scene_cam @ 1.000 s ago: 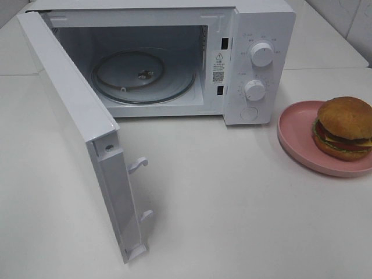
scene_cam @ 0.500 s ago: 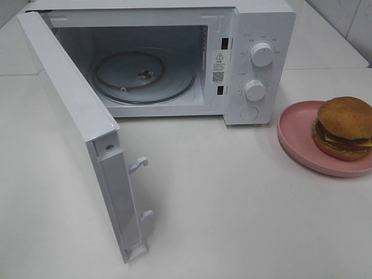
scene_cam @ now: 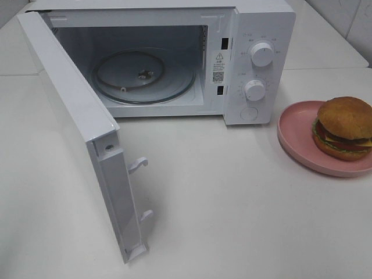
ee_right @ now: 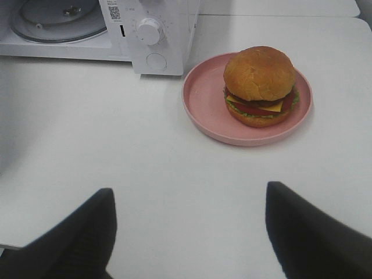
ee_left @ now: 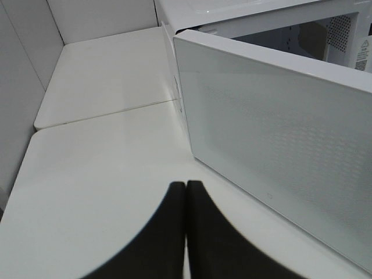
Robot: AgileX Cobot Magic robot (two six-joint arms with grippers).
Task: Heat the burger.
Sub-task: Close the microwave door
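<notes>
**White tabletops under soft, even light**

A smooth white tabletop (scene_cam: 244, 203) fills the space, meeting a second white slab (ee_left: 104, 75) along a thin seam. Pale grey wall panels (ee_left: 23, 87) rise at the table's edge. At a far corner stands a white tiled wall (scene_cam: 349, 17). Shadows are faint.

A kitchen-like test setup: a white microwave (scene_cam: 174, 58) with its door open stands on a bare white table (scene_cam: 244, 203).
</notes>
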